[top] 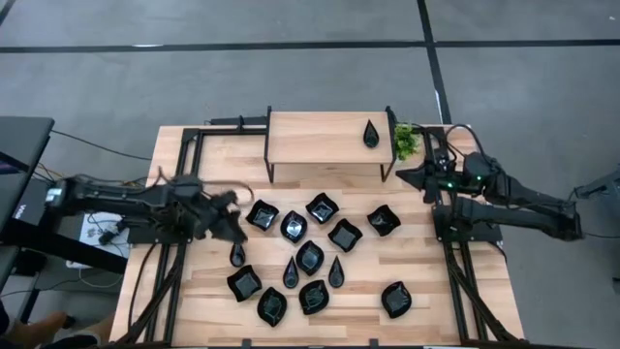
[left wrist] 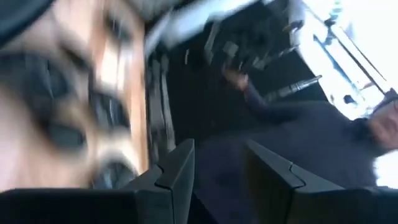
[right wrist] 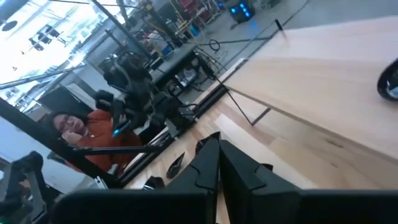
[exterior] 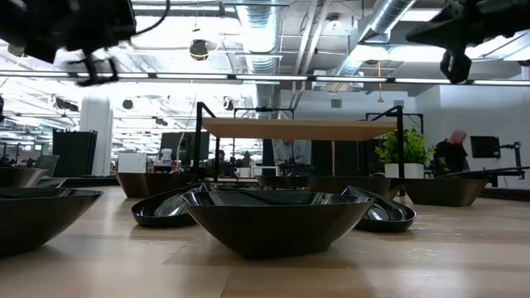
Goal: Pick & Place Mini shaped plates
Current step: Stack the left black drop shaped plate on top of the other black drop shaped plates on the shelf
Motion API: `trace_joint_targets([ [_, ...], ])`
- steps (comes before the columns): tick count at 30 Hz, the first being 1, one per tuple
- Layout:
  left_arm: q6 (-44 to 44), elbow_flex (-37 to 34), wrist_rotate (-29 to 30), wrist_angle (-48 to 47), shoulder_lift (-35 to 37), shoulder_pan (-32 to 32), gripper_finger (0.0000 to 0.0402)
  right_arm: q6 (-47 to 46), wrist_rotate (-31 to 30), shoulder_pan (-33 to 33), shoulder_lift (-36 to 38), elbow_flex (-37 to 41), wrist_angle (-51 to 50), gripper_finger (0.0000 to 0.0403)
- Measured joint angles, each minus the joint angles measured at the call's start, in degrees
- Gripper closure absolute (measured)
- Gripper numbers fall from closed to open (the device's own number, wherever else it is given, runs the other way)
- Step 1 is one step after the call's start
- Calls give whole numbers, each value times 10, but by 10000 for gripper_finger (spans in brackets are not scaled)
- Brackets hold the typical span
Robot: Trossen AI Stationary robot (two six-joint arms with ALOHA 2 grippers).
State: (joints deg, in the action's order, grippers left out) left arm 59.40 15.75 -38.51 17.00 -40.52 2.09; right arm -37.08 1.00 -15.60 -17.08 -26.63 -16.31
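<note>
Several glossy black mini plates lie flat on the wooden table, clustered around the middle [top: 310,257]; a teardrop one [top: 237,255] lies nearest my left gripper. Another teardrop plate [top: 371,134] rests on the raised shelf's top. My left gripper [top: 231,223] hangs open and empty over the table's left part, its fingers apart in the left wrist view [left wrist: 217,171]. My right gripper [top: 412,175] is shut and empty beside the shelf's right end, its fingers closed together [right wrist: 219,158]. In the low view the plates [exterior: 269,217] stand close, both arms high above.
A low wooden shelf [top: 325,145] on a black frame stands at the table's far middle, with a small green plant [top: 405,142] at its right end. Bare wood lies along the near edge and right side [top: 455,291]. A person in orange [right wrist: 81,134] sits beyond the table.
</note>
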Motion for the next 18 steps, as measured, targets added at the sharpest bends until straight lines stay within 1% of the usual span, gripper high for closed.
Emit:
trace_joint_targets([
  [3,91,0,-10,-35,-37,28,270,23,-2,4,0,0,9,395],
  [5,117,-6,0,-61,-48,39,270,31,-2,5,0,0,16,395],
  [7,125,-14,21,-94,-49,44,270,32,-2,6,0,0,15,395],
  [10,133,-25,79,-155,-43,43,270,32,-2,6,-1,0,15,395],
  [12,154,-26,108,-198,-32,44,270,31,-2,6,-1,0,15,395],
  [14,164,-26,145,-210,-12,46,270,31,-2,6,-1,0,15,395],
  [18,155,-26,253,-223,48,63,270,30,1,6,-1,0,15,395],
])
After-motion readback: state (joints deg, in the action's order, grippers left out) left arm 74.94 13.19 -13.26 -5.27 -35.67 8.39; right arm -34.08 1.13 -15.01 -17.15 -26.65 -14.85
